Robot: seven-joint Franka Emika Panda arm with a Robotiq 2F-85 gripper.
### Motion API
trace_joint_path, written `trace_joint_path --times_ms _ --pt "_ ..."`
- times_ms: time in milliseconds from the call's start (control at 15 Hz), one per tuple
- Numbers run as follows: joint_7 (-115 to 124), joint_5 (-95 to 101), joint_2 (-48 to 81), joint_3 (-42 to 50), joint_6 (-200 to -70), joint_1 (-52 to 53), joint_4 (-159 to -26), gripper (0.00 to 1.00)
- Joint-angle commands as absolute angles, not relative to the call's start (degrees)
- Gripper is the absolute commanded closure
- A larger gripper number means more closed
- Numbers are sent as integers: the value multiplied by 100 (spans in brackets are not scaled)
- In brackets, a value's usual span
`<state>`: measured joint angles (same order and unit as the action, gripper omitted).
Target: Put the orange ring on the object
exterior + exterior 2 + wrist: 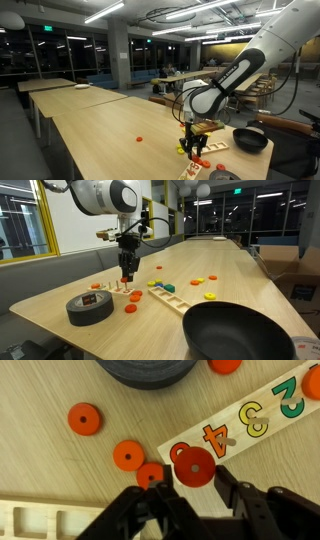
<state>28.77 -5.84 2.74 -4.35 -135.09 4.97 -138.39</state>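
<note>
Over the desk [100,140], low above a wooden number board [262,412]: gripper [196,482], black fingers [240,500] opening around the orange ring [194,466]. Let go at the board's end beside the 4, covering the next digit in the wrist view. Too small to make out in one exterior view, lost at the fingertips. Loose on the wood nearby: three spare rings [84,419] alike, a fourth cut off at the top edge. Cropped as well: a black tape roll [145,370] above, a pale slotted frame [40,518] at the bottom corner. Large and blurred in an exterior view: a black bowl [240,332], rim cut by the picture's edge.
</note>
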Motion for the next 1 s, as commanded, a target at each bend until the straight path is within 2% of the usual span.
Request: trace_joint_path --times_ms 0,133,200,667,933 --pt "2999 -535 168 -439 -13581 533 -13973 19" --pt "2993 -540 173 -439 -13578 533 -13996 3" --pt "2991 -542 165 -439 -13578 532 -14008 0" --pt "2640 -573 -715 -440 -13243 480 -14178 0" --pt "1947 -581 -1647 -428 -12367 446 -14230 0"
